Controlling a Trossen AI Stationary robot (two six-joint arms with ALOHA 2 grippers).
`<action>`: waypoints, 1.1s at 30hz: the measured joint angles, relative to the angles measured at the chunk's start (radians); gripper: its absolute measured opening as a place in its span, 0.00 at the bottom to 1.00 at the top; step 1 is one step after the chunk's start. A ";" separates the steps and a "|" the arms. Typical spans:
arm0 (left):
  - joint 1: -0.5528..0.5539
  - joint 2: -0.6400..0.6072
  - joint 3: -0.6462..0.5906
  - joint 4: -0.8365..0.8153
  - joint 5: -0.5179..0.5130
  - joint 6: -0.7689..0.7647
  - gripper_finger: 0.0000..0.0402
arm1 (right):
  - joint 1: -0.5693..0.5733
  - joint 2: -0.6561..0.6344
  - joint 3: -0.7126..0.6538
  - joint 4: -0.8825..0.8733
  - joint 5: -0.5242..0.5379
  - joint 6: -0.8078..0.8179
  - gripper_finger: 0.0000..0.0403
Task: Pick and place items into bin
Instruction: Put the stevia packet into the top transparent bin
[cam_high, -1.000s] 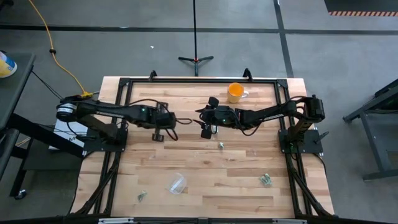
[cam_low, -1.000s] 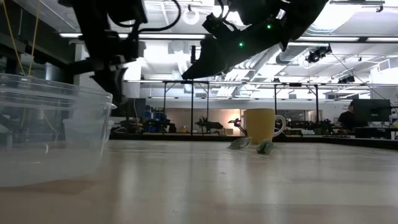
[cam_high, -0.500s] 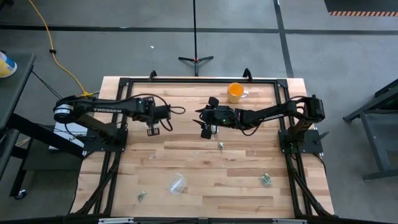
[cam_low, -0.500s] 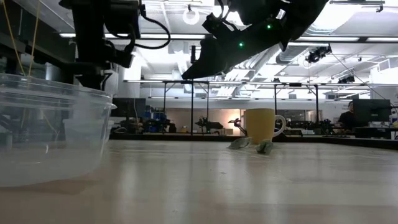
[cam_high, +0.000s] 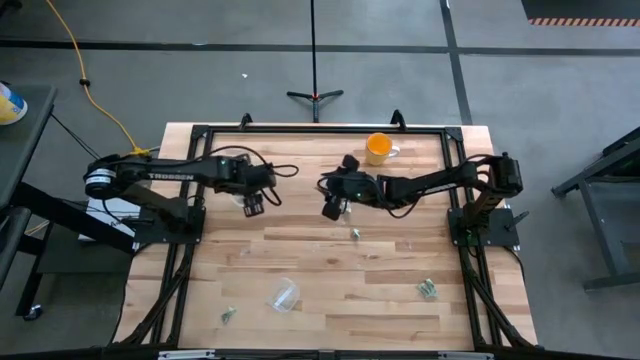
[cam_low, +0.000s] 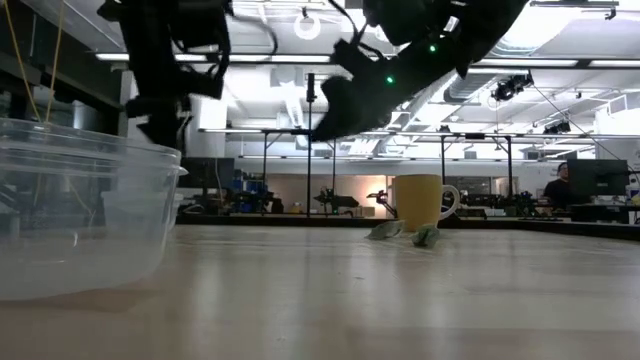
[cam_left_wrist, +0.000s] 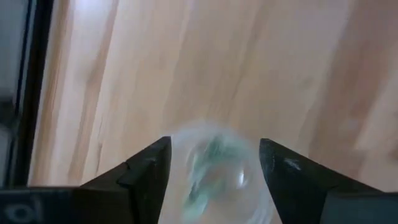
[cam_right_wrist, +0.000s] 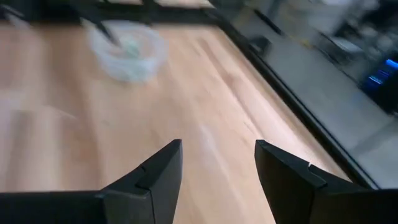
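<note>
My left gripper (cam_high: 252, 206) is open and hangs above a small clear bin (cam_left_wrist: 214, 168) that holds silvery green pieces (cam_left_wrist: 208, 158). The bin shows between and beyond its fingers. The bin also shows in the right wrist view (cam_right_wrist: 127, 50); in the high view the arm hides most of it. My right gripper (cam_high: 330, 208) is open and empty, in the air over the table's middle. Loose pieces lie on the wood at the middle (cam_high: 355, 234), the near right (cam_high: 427, 290) and the near left (cam_high: 228, 314). Two of them show in the low view (cam_low: 425, 236).
A yellow mug (cam_high: 378, 148) stands at the far edge, right of centre. A second, larger clear container (cam_high: 284, 295) stands near the front edge and fills the left of the low view (cam_low: 80, 210). A black frame (cam_high: 300, 130) runs around the table.
My left gripper has gone a little toward the table's left and far edges. My right gripper has drawn slightly toward the right edge and dipped a little. The loose pieces and the mug have stayed put.
</note>
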 joint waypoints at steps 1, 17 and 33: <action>0.000 -0.015 -0.008 0.058 0.037 0.032 0.69 | -0.001 -0.006 0.000 -0.033 0.022 0.010 0.48; 0.003 -0.119 -0.057 0.359 0.332 0.227 0.54 | 0.002 -0.074 0.000 -0.544 -0.347 -0.133 0.48; 0.003 -0.119 -0.057 0.321 0.323 0.229 0.53 | 0.046 0.040 -0.004 -0.546 -0.114 -0.286 0.48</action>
